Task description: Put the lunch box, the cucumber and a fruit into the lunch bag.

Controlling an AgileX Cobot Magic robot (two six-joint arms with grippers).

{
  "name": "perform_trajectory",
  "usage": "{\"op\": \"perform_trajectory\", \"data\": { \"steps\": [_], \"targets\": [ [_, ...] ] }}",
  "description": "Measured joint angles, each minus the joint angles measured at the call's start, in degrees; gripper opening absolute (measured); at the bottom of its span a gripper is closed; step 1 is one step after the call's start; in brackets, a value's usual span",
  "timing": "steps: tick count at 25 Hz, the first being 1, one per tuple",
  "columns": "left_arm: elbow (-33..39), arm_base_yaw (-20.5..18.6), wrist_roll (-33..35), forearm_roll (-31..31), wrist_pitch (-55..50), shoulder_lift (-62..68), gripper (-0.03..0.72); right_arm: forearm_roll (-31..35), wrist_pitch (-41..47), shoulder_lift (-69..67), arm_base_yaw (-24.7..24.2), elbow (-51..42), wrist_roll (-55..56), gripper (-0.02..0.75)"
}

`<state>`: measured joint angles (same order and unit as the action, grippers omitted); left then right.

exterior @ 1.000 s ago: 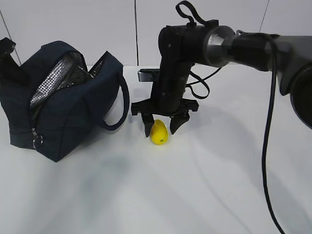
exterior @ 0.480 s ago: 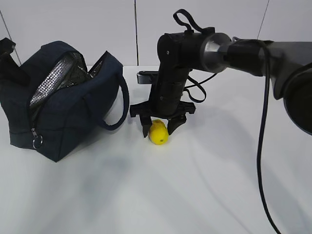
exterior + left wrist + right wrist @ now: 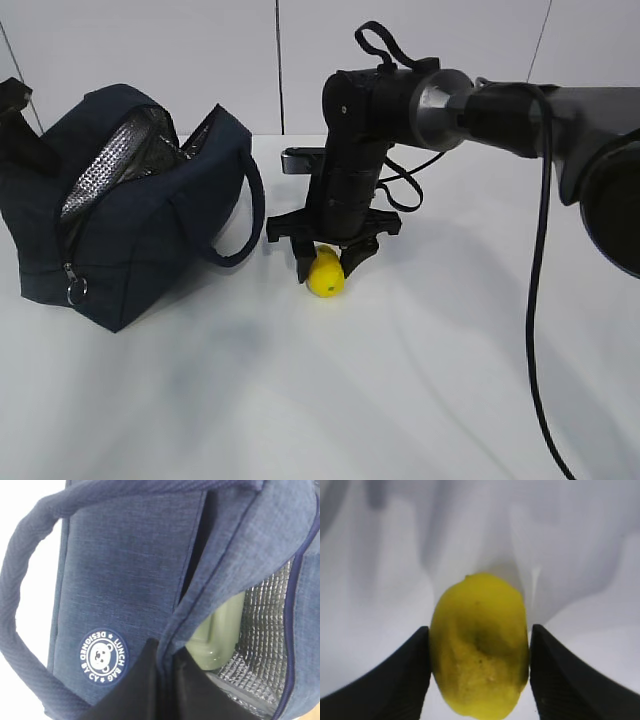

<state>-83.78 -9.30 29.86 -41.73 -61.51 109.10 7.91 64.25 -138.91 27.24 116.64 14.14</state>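
R arm (image 3: 480, 100) comes in from the right edge of the exterior view, reaches across the table (image 3: 400, 380) toward its middle, wrist bent straight down. R gripper (image 3: 327, 262) points at the tabletop, fingers either side of the fruit (image 3: 325, 274). Wrist view: both black pads close beside the yellow fruit's flanks, jaws still closing, not yet clenched on the fruit. Fruit's underside looks to be at the table surface; it's not lifted. Fingers come in from the bottom of the wrist frame, tips in view.

L arm mostly out of the exterior view; only a dark bit shows at the far left edge behind the lunch bag (image 3: 130, 210). L gripper (image 3: 167, 685) seen in its wrist cam: two dark fingers pressed tight together w/ the bag's rim fabric pinched between them, holding the mouth open.

Lunch bag sits toward the table's left side, tilted, unzipped, silver lining visible, one handle hanging toward the fruit. Lunch box (image 3: 220, 635): sage-green lid edge shows inside the bag, against the lining, mostly hidden by the rim flap. Cucumber not seen in any view.

Small grey part on the R arm's wrist is its camera.
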Motion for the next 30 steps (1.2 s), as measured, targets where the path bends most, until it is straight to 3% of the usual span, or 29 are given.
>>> {"op": "perform_trajectory", "data": {
  "steps": [6, 17, 30],
  "targets": [
    [0.0, 0.0, 0.0, 0.1, 0.5, 0.0, -0.004, 0.0, 1.8, 0.0, 0.0, 0.0, 0.0, 0.369],
    [0.0, 0.0, 0.0, 0.2, 1.4, 0.0, -0.004, 2.9, 5.6, 0.2, 0.0, 8.7, 0.0, 0.357],
    [0.0, 0.0, -0.1, 0.4, 2.3, 0.0, -0.004, 31.9, 6.2, 6.1, 0.0, 15.8, -6.5, 0.355]
  ]
}}
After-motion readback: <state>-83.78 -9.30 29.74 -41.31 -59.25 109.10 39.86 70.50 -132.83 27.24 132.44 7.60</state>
